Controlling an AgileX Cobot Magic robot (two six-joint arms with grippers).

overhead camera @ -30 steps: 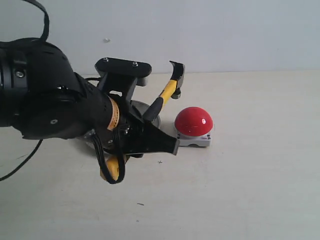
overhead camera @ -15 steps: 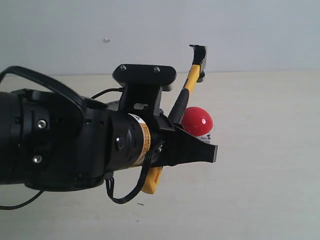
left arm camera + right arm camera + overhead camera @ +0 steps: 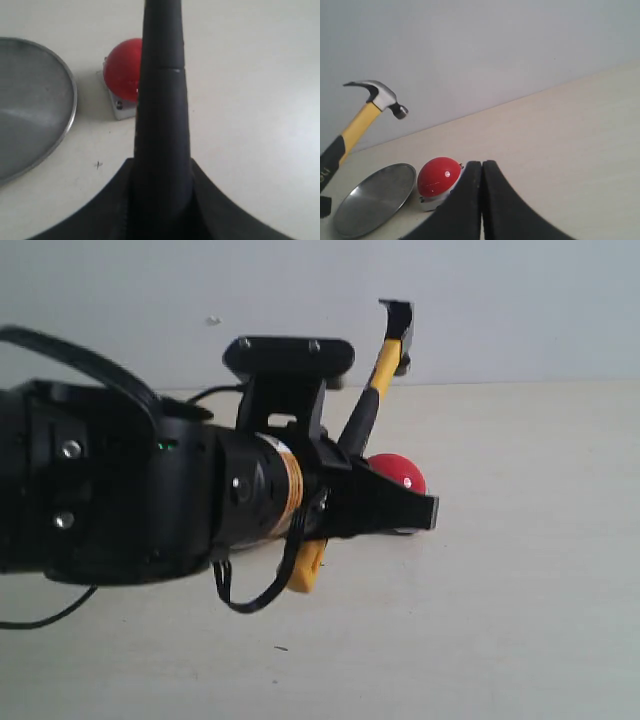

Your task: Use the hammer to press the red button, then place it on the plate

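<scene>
My left gripper (image 3: 398,510) is shut on the hammer (image 3: 372,390), gripping the black part of its handle. The hammer slants upward, its dark head (image 3: 397,325) raised high above the table and its yellow looped end (image 3: 307,566) hanging below the fingers. The red button (image 3: 402,469) sits on the table just behind the gripper, partly hidden by it. In the left wrist view the handle (image 3: 162,100) crosses over the red button (image 3: 121,70), with the plate (image 3: 35,110) beside it. My right gripper (image 3: 481,167) is shut and empty, well away from the red button (image 3: 436,180) and plate (image 3: 375,200).
The bulky black left arm (image 3: 120,490) fills the left of the exterior view and hides the plate there. A pale wall (image 3: 500,300) stands behind the table. The light tabletop (image 3: 530,570) stretches to the right of the button.
My left arm has swung right and lifted the hammer, its head now high above the button. In the last half second it moved upward.
</scene>
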